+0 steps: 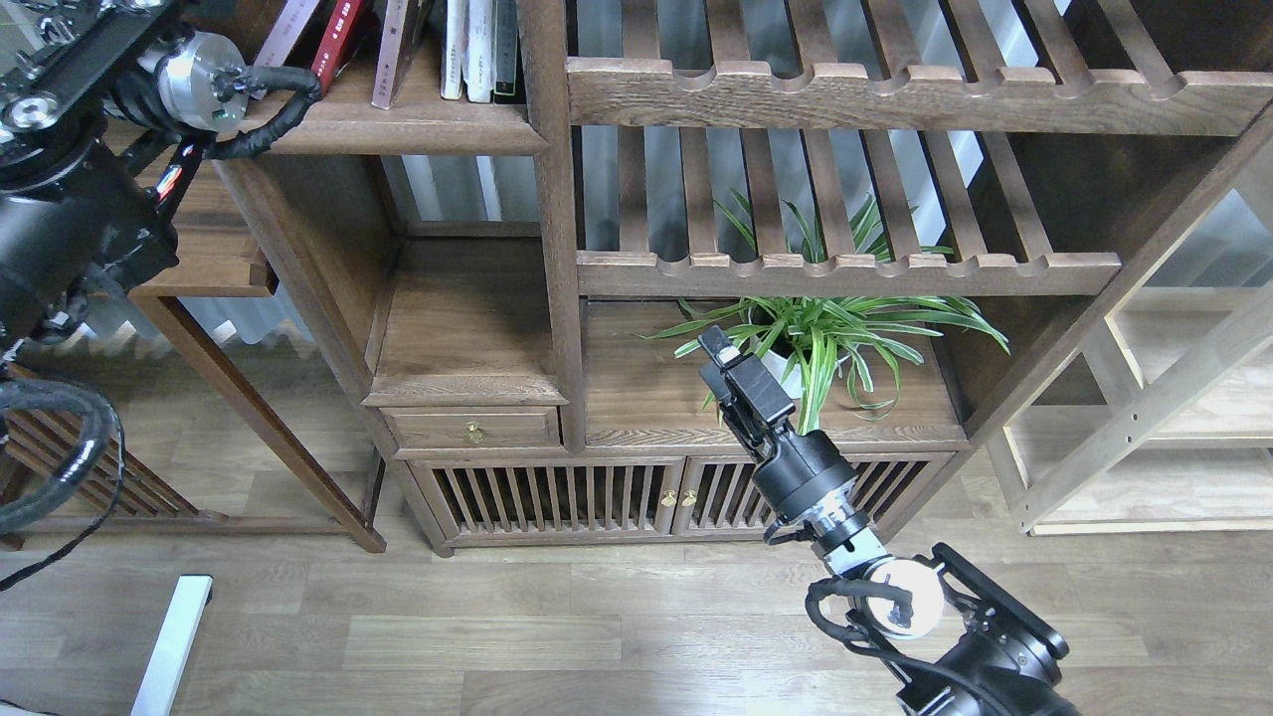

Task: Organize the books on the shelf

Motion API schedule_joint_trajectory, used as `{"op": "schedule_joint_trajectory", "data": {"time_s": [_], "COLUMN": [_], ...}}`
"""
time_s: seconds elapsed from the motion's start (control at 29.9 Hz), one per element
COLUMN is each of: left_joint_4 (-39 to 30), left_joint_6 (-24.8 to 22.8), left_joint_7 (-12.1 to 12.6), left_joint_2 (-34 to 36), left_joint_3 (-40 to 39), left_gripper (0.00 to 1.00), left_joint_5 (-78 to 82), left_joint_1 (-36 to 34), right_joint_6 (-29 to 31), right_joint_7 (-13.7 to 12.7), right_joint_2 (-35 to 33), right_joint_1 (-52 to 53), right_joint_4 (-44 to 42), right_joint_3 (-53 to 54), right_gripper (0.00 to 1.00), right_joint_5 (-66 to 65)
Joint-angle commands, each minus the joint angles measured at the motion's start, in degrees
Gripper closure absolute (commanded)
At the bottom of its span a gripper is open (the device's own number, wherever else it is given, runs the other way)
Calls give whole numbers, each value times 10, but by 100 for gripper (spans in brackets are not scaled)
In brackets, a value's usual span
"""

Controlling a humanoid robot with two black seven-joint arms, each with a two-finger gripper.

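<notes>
The shelf (398, 129) is the solid dark-brown board with a thick front lip at the top left. On it, cut off by the top edge, a pale white book (288, 30) leans right against the bright red book (340, 35). The dark maroon book (396, 55) leans beside them. My left arm's silver wrist joint (194, 65) is just in front of the shelf's left end, and its gripper is out of view above. My right gripper (714, 346) hangs low in front of the plant, away from the books. It is dark and its fingers cannot be told apart.
Thin white and dark-spined books (479, 50) stand upright at the shelf's right end against the post (547, 199). Slatted racks (845, 94) fill the right side. A potted spider plant (825, 333) sits behind my right gripper. A small drawer (472, 428) is below.
</notes>
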Motion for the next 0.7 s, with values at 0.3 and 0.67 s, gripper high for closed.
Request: {"op": "schedule_joint_trajectory", "data": {"time_s": [0.3, 0.67], "left_joint_4": [-92, -260], "left_joint_6": [-8, -130], "left_joint_7": [-63, -87], "left_joint_2": [-1, 21], "left_joint_3": [-4, -53], "left_gripper": [1, 1], "left_joint_5": [-29, -37], "left_joint_1": [4, 74], "right_joint_6": [0, 0], "right_joint_7": [0, 1], "right_joint_2": [-1, -12], "right_joint_1": [0, -3], "right_joint_4": [-1, 0], "right_joint_3": [4, 36], "right_gripper": [7, 5], "right_joint_5": [0, 1]}}
